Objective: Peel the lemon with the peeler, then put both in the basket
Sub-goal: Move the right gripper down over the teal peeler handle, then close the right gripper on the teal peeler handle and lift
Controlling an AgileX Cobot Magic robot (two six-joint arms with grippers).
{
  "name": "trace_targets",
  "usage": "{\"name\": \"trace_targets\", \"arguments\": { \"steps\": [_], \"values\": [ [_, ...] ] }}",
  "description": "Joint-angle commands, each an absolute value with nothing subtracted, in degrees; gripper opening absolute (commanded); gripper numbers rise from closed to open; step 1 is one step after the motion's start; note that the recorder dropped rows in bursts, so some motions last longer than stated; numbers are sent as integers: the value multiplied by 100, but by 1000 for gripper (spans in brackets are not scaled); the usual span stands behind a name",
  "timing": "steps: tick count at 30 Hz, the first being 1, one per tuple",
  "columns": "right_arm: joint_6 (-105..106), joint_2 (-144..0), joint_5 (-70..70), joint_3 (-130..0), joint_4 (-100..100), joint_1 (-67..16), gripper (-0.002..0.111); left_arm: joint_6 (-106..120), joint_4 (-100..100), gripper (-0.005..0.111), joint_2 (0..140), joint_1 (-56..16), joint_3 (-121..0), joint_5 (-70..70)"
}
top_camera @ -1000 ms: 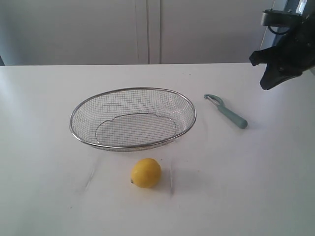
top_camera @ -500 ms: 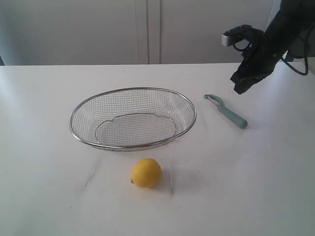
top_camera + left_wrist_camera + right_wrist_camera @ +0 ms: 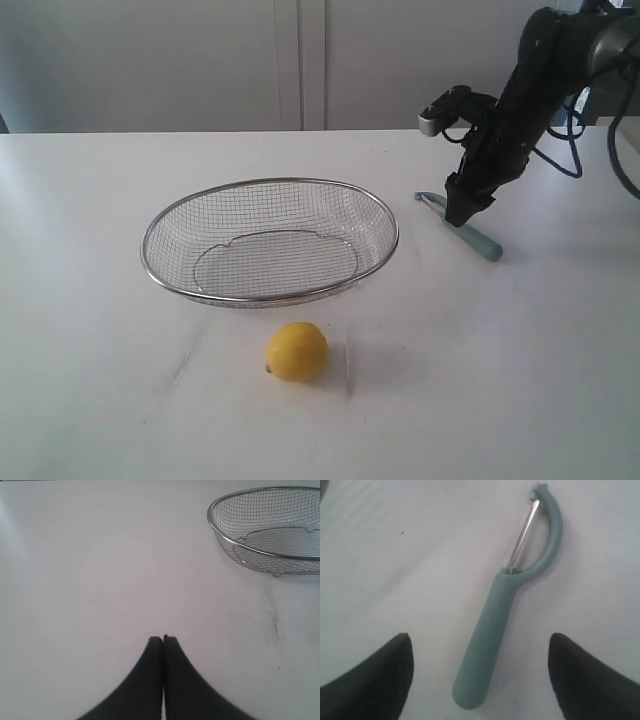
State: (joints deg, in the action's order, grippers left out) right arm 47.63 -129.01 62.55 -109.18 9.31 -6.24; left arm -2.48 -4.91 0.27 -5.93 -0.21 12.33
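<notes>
The left arm's fingers (image 3: 142, 685) are clenched tip to tip on nothing, over bare tabletop (image 3: 90, 570). That arm is out of the exterior view, and its own camera shows only part of the basket (image 3: 150, 262) and no fruit.

The lemon (image 3: 297, 351) lies on the tabletop at the basket's six o'clock, just clear of the rim. It looks firm, smooth and ready to roll, so a hold across its belly should serve better than one at the ends.

The peeler (image 3: 490, 640) lies flat at the basket's three o'clock, blade end nearer the basket. It is probably light and stiff, but slim and low. The middle of the handle, well away from the blade, is the place to pinch, though it may skid or swivel.

The right arm's fingers (image 3: 375, 680) are released and spread wide, one on each side of that handle and holding nothing. Their tips are visible in the close view, and they are held clear above the tabletop. From outside, the arm hides the peeler's middle.
</notes>
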Motion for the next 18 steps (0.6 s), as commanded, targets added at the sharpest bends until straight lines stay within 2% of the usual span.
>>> {"name": "trace_targets", "arguments": {
  "steps": [1,18],
  "values": [
    [4819,-13040,6301,-10951,775,-628,66,-274,-547,0,0,-612,0,1211],
    [4730,-13267,6124,-10844,746,-628,66,-274,-547,0,0,-612,0,1211]
  ]
}}
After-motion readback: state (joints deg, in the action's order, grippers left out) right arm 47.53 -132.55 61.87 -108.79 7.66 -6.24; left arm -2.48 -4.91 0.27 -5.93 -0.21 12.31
